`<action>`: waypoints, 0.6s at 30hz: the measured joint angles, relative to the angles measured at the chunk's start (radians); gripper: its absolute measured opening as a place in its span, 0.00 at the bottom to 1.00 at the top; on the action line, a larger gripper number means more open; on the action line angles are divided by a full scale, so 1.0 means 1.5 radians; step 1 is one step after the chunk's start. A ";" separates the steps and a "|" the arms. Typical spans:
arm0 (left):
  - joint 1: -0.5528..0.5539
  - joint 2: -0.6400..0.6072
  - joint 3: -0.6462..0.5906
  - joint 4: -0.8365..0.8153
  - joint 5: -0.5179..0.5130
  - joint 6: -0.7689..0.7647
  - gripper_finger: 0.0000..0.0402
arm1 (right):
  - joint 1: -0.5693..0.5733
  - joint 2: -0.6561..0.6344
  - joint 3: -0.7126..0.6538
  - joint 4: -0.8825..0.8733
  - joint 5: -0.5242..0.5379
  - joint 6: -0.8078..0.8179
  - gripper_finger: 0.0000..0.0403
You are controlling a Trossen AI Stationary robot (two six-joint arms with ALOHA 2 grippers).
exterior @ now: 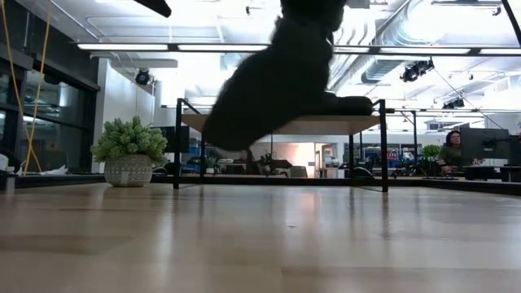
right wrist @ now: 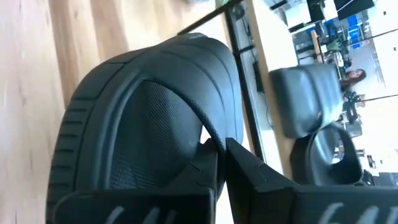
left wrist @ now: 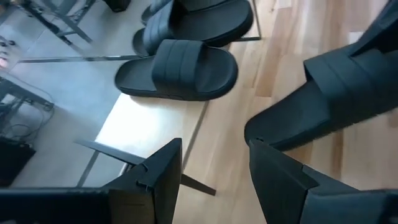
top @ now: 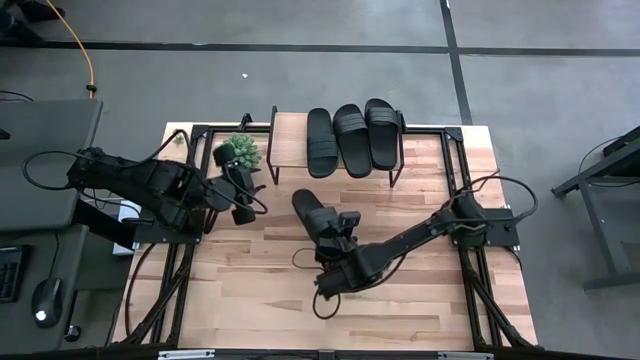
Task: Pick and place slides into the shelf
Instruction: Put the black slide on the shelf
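Fourth slide (top: 312, 212) held above the surface (top: 420, 300), three on the shelf (top: 290, 150)

The right claw (top: 338, 232) is clamped on the strap of one slide in front of the shelf; three other slides (top: 350, 138) lie side by side on the shelf top. One potted plant (top: 238, 154) stands beside the shelf, near the left claw (top: 243, 200), whose fingers (left wrist: 163, 168) stand apart, holding nothing.

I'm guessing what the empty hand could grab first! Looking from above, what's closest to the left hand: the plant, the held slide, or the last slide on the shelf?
From the left hand:
1. Plant, just beyond it, beside the shelf.
2. Held slide, in the right hand mid-table.
3. Last shelf slide, on the shelf's far right.
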 joint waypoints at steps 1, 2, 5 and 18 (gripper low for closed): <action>0.000 -0.002 0.000 0.000 -0.005 0.000 0.42 | -0.001 0.000 0.013 0.000 0.001 -0.009 0.00; 0.000 -0.006 0.000 -0.001 -0.010 0.000 0.42 | -0.003 0.000 0.026 -0.001 0.003 -0.018 0.00; 0.000 -0.020 0.000 0.001 -0.017 0.000 0.42 | -0.008 -0.001 0.068 -0.008 0.016 -0.034 0.00; 0.000 -0.093 0.001 -0.002 -0.017 -0.008 0.42 | -0.048 -0.002 0.194 -0.031 0.051 -0.117 0.00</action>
